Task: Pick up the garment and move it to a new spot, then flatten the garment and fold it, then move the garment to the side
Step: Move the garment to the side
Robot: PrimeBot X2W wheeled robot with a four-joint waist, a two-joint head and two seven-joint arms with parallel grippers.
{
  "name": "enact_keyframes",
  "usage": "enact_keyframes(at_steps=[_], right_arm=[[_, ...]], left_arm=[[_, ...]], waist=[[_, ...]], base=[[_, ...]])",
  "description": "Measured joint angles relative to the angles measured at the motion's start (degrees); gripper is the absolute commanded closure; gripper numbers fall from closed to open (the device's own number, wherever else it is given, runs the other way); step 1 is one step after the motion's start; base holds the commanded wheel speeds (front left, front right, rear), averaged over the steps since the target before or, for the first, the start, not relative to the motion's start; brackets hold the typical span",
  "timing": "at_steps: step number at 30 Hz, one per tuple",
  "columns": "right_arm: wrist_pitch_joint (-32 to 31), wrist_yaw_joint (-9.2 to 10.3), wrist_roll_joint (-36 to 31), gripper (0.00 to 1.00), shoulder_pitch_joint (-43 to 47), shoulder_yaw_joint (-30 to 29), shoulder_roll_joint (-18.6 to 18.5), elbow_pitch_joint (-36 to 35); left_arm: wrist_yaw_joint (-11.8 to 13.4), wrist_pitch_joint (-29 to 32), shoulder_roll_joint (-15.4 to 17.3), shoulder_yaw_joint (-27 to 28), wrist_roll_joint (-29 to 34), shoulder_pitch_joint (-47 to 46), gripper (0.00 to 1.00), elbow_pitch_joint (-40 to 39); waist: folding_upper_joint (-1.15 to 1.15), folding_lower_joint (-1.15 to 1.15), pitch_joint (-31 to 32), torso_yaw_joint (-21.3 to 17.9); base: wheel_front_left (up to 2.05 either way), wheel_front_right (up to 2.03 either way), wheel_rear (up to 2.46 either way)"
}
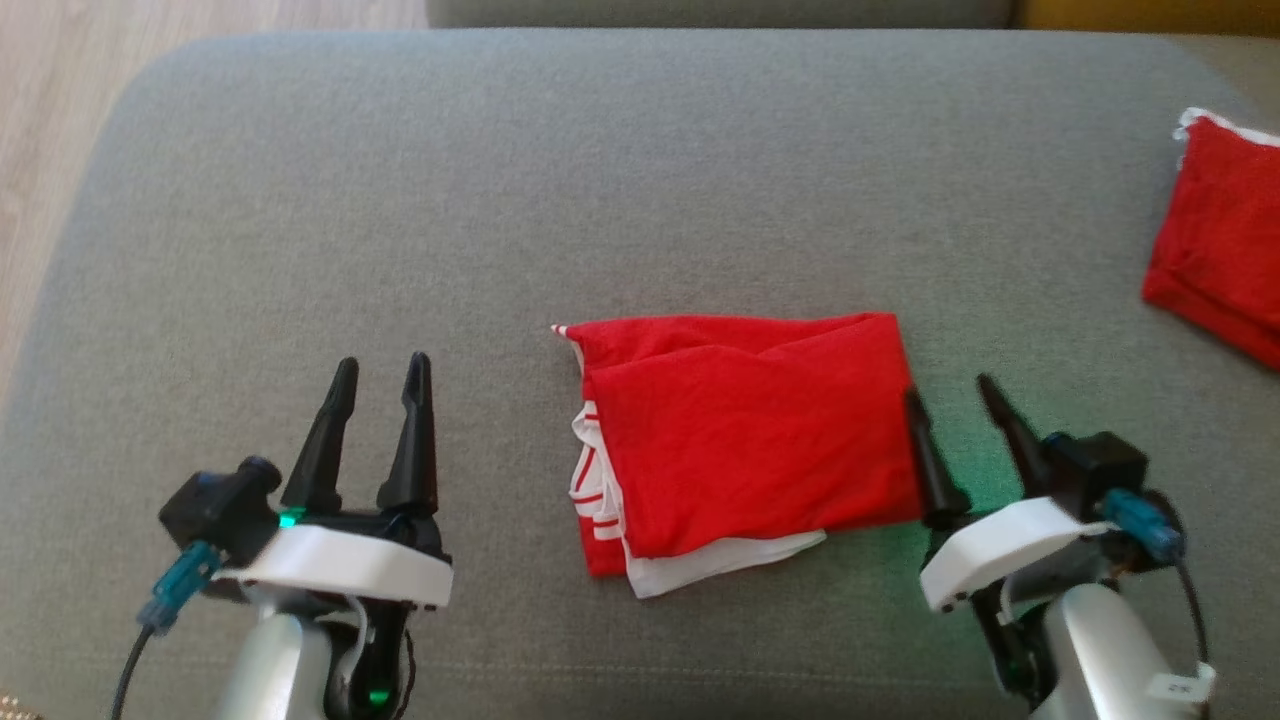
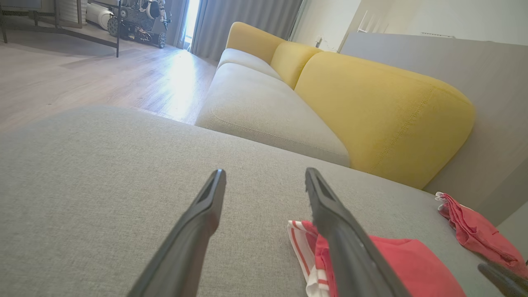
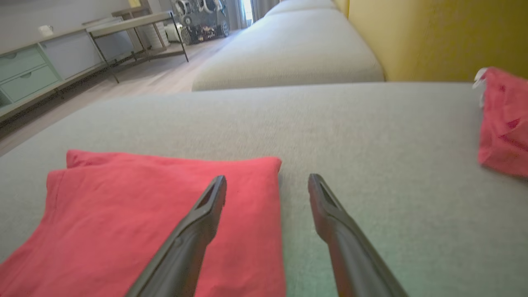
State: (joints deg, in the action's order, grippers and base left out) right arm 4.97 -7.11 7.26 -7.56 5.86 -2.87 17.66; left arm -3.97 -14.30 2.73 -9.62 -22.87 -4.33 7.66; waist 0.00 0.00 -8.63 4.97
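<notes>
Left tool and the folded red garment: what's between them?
Just bare grey cushion, seen in the head view, between the left tool and the garment.

The garment [image 1: 750,440] is red, with white trim and red-and-white striped edging. It lies flat on the grey cushion [image 1: 600,180], folded into a rough rectangle with its layers stacked. White and striped edges peek out along its left and near sides, and soft creases cross its top.
</notes>
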Motion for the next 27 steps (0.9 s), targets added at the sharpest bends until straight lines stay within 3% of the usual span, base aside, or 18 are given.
enact_keyframes(at_steps=[6,14,27], right_arm=[[-2.94,0.00,3.96,0.00,-1.11,2.24,0.01,5.36],[-3.57,0.00,2.83,0.00,-5.33,2.16,0.00,12.56],[-1.99,0.00,2.85,0.00,-8.25,1.27,0.00,17.67]], left_arm=[[0.01,0.00,-0.02,-0.68,-0.09,-1.64,0.00,0.09],[0.01,0.00,-0.02,-0.73,-0.52,-2.15,0.00,0.30],[0.03,0.00,-0.02,-0.71,-0.67,-2.15,0.00,0.36]], waist=[[0.00,0.00,-1.72,1.59],[0.00,0.00,-2.68,3.45],[0.00,0.00,-2.59,3.55]], base=[[0.00,0.00,0.00],[0.00,0.00,0.00],[0.00,0.00,0.00]])
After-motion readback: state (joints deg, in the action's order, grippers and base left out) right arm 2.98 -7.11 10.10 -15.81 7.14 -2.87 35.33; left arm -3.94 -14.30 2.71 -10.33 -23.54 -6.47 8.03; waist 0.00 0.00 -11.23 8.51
